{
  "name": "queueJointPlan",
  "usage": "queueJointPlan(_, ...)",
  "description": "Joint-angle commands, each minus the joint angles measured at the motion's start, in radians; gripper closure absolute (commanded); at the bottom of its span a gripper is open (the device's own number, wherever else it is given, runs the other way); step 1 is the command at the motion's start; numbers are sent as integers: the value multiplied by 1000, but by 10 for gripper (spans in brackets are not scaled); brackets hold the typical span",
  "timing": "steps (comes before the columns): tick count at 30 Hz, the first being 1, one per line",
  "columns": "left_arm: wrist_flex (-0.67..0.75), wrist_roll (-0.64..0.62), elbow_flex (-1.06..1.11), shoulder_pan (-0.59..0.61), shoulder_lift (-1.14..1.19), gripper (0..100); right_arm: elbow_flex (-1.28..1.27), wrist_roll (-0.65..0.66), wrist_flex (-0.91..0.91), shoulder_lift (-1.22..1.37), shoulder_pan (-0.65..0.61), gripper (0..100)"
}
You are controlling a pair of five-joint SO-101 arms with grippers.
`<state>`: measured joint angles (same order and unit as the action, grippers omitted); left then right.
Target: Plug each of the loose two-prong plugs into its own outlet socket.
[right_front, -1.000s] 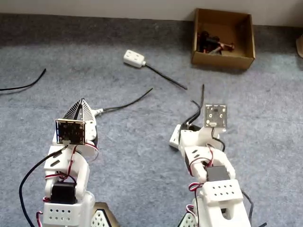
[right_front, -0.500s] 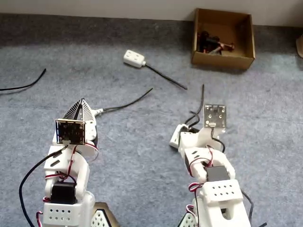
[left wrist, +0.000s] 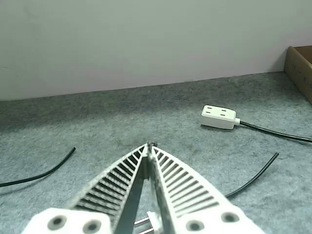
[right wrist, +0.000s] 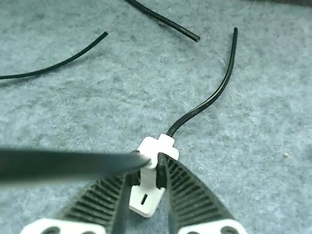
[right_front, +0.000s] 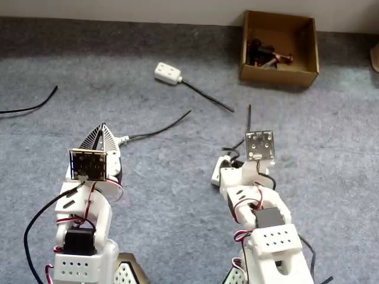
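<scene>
- The left arm's white ribbed claw (left wrist: 148,145) is hanging shut above a white two-prong plug with metal pins (left wrist: 146,223). The pins are sitting on the felt well below the fingers rather than between them.
- Risk: if the plug is gripped too far back, the fingertips are likely reaching a socket face before the pins do. The pins may then be glancing off instead of entering.
- The right arm's black ribbed claw (right wrist: 148,165) is holding a corded plug at a small white plastic socket piece (right wrist: 145,197) on the felt, with one slot showing in its face.
- Risk: a push against that face could be pivoting the piece on the felt, or sliding it away altogether.
- The white two-socket outlet block (right_front: 167,73) is lying loose on the grey felt counter (right_front: 177,201), level with the brown cardboard box (right_front: 278,76) and off to the side of it that faces the left arm.
- Risk: nothing is bracing the block, so a plug pressed into it is probably just sliding it along the felt.
- The plug's thin black cord (right_front: 160,126) is trailing over the counter towards the box. The socket piece's black cord (right wrist: 214,95) is curling the same way.
- Risk: either cord may be tugging or twisting its end as an arm is turning.
- Both claws are hanging well apart from the box, on the arm-base side of it. The right one is nearly in line with the box and the left one is far off beyond the outlet block's side.
</scene>
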<state>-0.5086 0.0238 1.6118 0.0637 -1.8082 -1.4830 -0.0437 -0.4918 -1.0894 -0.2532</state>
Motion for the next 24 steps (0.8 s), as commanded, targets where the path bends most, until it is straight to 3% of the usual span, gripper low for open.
queueJointPlan(1,18,-3,-13,8,-13,993,-10,21,28,5,-21,989)
queueJointPlan(24,18,-3,-12,8,-13,993,211,29,82,515,-24,990)
